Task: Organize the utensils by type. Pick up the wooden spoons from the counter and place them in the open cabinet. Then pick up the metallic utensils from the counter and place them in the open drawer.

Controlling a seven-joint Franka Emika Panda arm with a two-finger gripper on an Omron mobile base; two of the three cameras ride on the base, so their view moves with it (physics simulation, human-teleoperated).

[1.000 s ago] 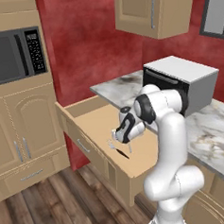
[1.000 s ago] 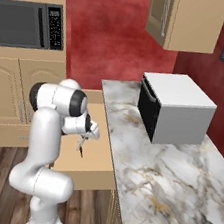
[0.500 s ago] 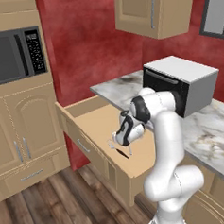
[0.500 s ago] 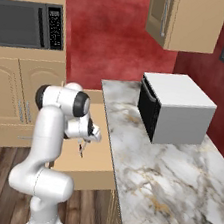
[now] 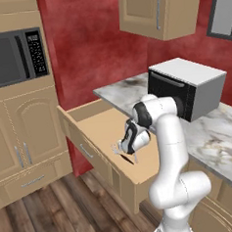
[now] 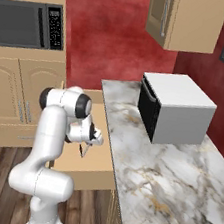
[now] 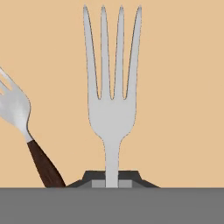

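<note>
Reaching down over the open drawer point(image 5: 91, 120), the white arm is bent at the elbow, with its upper link rising from the base and the forearm folded downward toward the drawer's flat bottom. The tool point(image 5: 124, 148) is held low inside the drawer, pointed at the tan wood, and its dark fingertips are pressed together on the slim stem of a silver fork point(image 7: 112, 83). In the hand view this fork is seen straight on: 4 long tapering tines, a smooth rounded neck and a narrow flat handle that disappears between the fingertips. Its metal is pale grey and matt, without pattern.

Beside it, a second fork point(image 7: 16, 109) is seen lying on the drawer bottom, with a shinier silver head and a dark brown, wood-like handle set at a slant; the 2 forks are apart. From the left base view the dark handle is shown as a thin sliver just under the tool. In the right base view the tool point(image 6: 90, 142) is found beside the table point(image 6: 169, 183), over the drawer point(image 6: 84, 163).

The drawer is made of plain light tan wood, wide and shallow, with a silver bar handle on its front. The table is a white-grey marble slab with brown and gold veins. A boxy white oven point(image 5: 187, 86) with a dark front is set on it.
</note>
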